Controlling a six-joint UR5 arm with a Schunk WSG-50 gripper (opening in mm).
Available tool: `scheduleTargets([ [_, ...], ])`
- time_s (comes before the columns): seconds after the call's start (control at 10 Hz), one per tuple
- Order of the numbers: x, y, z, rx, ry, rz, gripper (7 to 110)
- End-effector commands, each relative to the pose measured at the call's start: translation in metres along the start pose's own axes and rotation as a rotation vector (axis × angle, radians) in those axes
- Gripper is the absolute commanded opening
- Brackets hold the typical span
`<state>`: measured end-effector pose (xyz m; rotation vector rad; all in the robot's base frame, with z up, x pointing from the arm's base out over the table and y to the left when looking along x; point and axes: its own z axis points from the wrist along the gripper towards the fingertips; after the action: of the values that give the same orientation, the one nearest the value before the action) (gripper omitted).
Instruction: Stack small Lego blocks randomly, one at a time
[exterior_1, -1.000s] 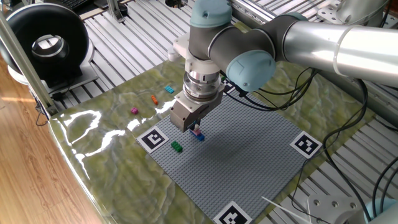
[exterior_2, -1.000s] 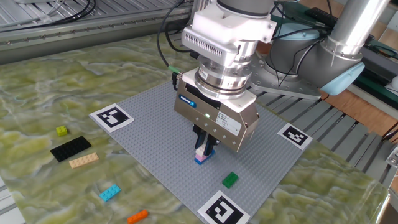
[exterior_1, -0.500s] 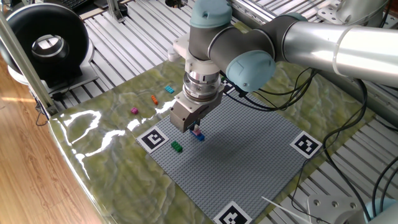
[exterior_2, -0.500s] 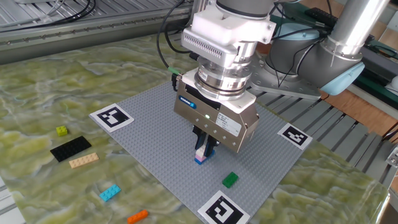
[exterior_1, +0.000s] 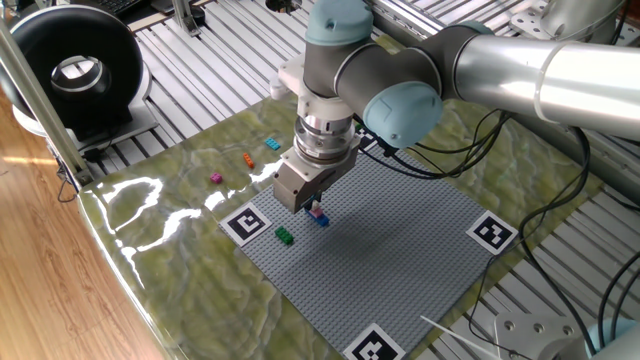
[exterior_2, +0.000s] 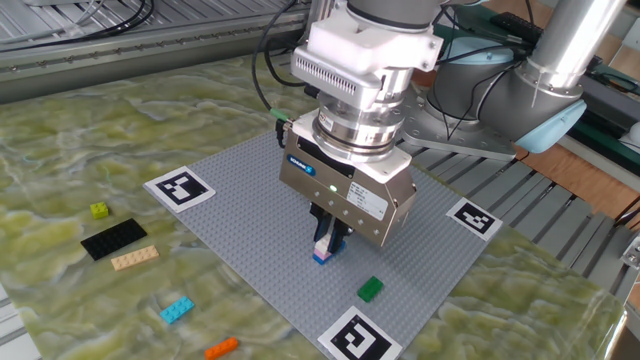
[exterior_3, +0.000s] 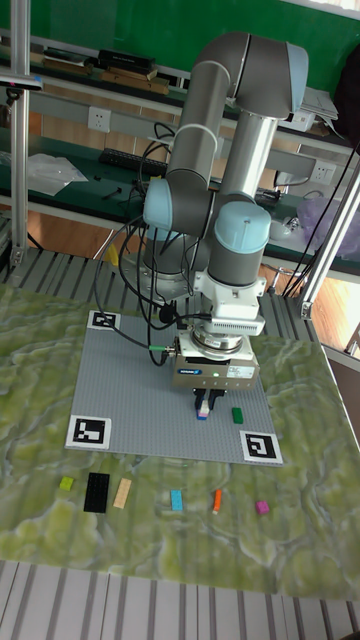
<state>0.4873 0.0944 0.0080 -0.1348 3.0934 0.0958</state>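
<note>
One arm bent downward, gripper (exterior_2: 328, 243) vertical, fingers narrowed around white-on-pink-on-blue block stack (exterior_2: 322, 252) on baseplate (exterior_2: 250, 220).

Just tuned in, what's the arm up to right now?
The gripper is down over the grey baseplate, its fingers around a white block sitting on a pink and a blue block. A green block lies loose on the plate nearby. Off the plate, cyan, orange and magenta blocks wait on the table. Whether the fingers are gripping or have let go can't be told.
</note>
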Motion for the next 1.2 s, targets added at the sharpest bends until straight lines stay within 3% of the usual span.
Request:
scheduleTargets([
  [0.0,-0.0005,0.0014,-0.0008,-0.009,0.0,0.011,7],
  [1.1,0.0005,0.0,0.0014,-0.008,0.008,0.014,7],
])
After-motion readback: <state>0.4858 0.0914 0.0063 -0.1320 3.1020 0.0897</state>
